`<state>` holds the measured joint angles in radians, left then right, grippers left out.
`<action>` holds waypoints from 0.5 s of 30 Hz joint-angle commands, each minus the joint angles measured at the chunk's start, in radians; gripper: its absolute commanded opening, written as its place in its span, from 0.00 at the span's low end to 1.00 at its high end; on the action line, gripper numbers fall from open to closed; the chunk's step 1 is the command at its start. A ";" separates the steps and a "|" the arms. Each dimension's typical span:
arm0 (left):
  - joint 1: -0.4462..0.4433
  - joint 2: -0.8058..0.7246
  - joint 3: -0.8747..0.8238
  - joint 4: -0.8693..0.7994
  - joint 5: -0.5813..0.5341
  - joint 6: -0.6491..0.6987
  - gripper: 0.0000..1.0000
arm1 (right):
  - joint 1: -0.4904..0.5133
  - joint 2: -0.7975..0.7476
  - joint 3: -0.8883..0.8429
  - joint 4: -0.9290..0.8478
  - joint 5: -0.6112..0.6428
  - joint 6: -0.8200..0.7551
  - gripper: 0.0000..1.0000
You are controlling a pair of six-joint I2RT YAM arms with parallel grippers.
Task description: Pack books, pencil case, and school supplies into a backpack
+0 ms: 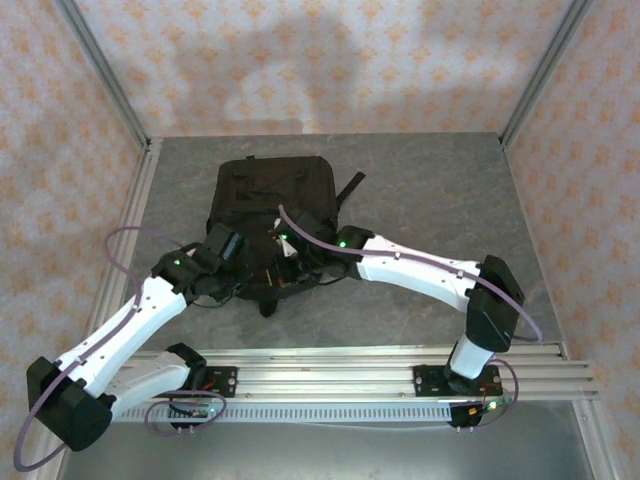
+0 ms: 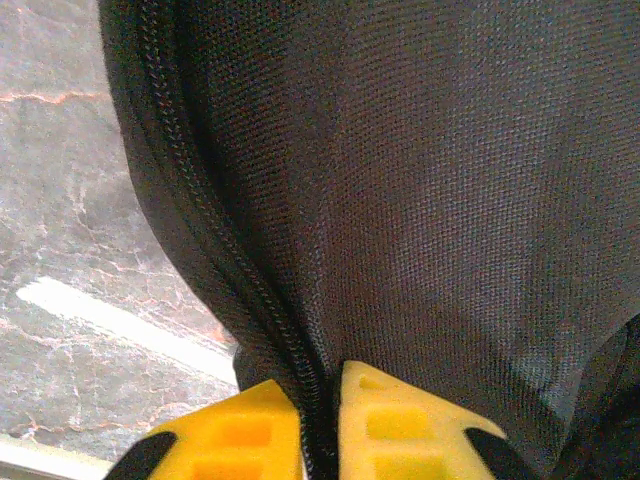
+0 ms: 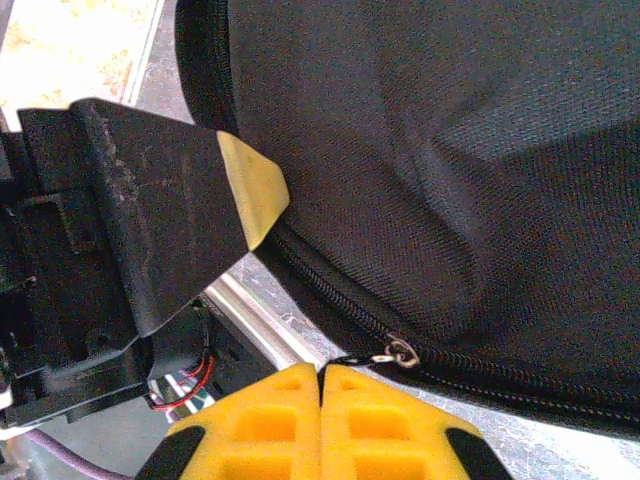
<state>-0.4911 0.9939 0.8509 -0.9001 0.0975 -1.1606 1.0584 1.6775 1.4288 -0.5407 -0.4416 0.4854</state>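
Observation:
The black backpack (image 1: 272, 205) lies flat on the left half of the table. My left gripper (image 2: 320, 388) is at its near left edge, with its yellow fingers shut on a fold of the fabric along the zip (image 2: 215, 240). My right gripper (image 3: 320, 372) is at the near edge beside it, shut on the small black zip pull (image 3: 365, 358), which hangs from a metal ring (image 3: 402, 350) on the slider. The left gripper's yellow-tipped finger (image 3: 252, 190) shows close by in the right wrist view. The books, pencil case and school supplies are out of view.
The grey stone-patterned table (image 1: 440, 180) has free room to the right of the bag. A strap (image 1: 350, 187) sticks out at the bag's far right. An aluminium rail (image 1: 380, 380) runs along the near edge. Papered walls with metal posts (image 1: 105, 75) enclose the space.

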 commanded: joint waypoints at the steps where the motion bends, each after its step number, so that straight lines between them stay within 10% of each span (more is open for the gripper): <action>1: -0.010 -0.011 -0.022 -0.030 -0.042 0.005 0.08 | 0.014 -0.017 0.078 -0.019 0.039 -0.048 0.00; 15: -0.002 -0.079 0.012 -0.105 -0.126 0.061 0.00 | 0.014 -0.031 -0.053 -0.009 0.095 -0.046 0.00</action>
<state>-0.4911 0.9501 0.8425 -0.9325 0.0448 -1.1320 1.0664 1.6772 1.4162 -0.5770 -0.3878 0.4477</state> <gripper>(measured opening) 0.044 0.042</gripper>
